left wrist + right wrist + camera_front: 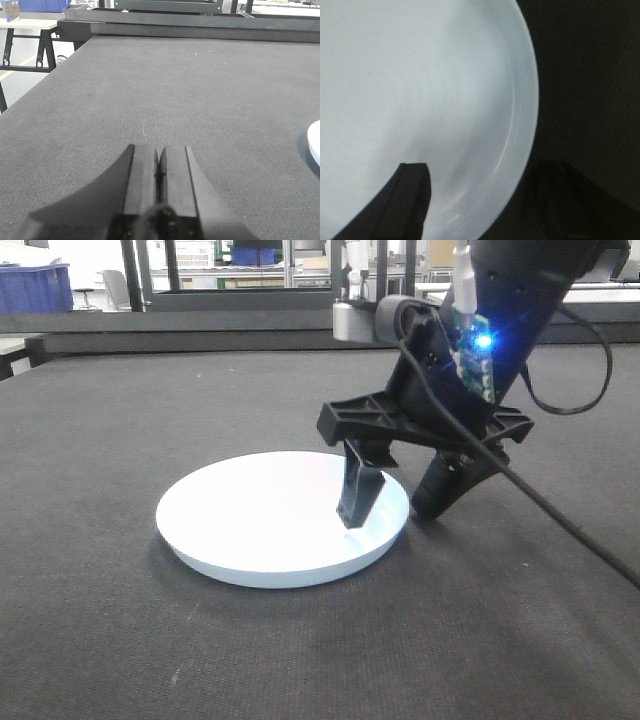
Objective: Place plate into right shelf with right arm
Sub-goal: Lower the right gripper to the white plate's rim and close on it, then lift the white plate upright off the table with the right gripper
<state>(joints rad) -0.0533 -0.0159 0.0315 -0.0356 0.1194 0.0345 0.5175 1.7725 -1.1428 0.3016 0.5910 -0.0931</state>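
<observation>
The white round plate (pixel 270 515) lies flat on the dark grey tabletop (pixel 150 640). My right gripper (pixel 390 518) stands open, tilted down over the plate's right rim. One finger (pixel 358 495) rests inside the plate and the other (pixel 440 490) is outside on the table. In the right wrist view the plate (pixel 420 75) fills most of the frame, with its rim running between the gripper's (pixel 487 170) fingers. My left gripper (pixel 159 150) is shut with nothing in it, well above the table, and the plate's edge (pixel 315 142) shows to its right. The right shelf is out of view.
A black rail (pixel 200 325) runs along the table's far edge. Beyond it stand metal frames and a blue bin (pixel 35 285). A black cable (pixel 570 530) trails from the right arm across the table. A side table (pixel 30 22) stands off the left edge.
</observation>
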